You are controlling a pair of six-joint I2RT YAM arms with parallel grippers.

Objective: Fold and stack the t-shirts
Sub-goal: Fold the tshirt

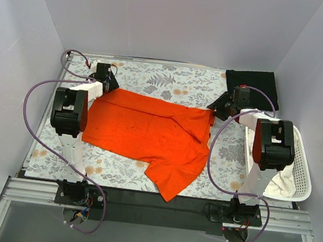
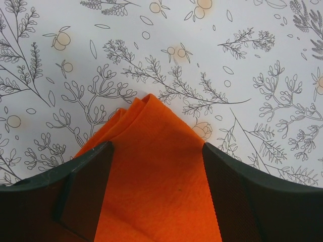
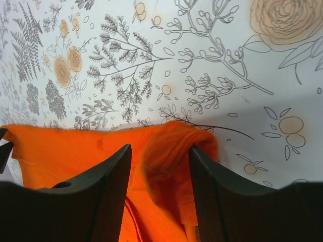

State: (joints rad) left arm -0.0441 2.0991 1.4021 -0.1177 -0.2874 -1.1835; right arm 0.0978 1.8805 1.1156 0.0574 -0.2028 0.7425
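Seen from above, a bright orange t-shirt (image 1: 148, 134) lies spread, partly folded, across the middle of a floral-patterned worktop (image 1: 154, 82). One sleeve points toward the near edge. A black t-shirt (image 1: 254, 84) sits in a flat pile at the far right corner. A white slatted basket (image 1: 303, 168) stands at the right, with pale cloth inside.

Both arms reach to the orange shirt's far edge, one at each far corner. The left fingers (image 2: 86, 191) stand partly open, astride a layered corner of orange fabric that fills the gap between them. The right fingers (image 3: 101, 201) stand closer together around a bunched fold. Whether they press on it cannot be told.

The shirt looks light, thin and limp. It will likely sag, drape and drag along the worktop rather than keep any shape, and a single layer may slip free. The soundest hold is probably at these two far corners, pinching the doubled hem where the cloth is thickest. Lifting both ends evenly should keep the fold line straight.
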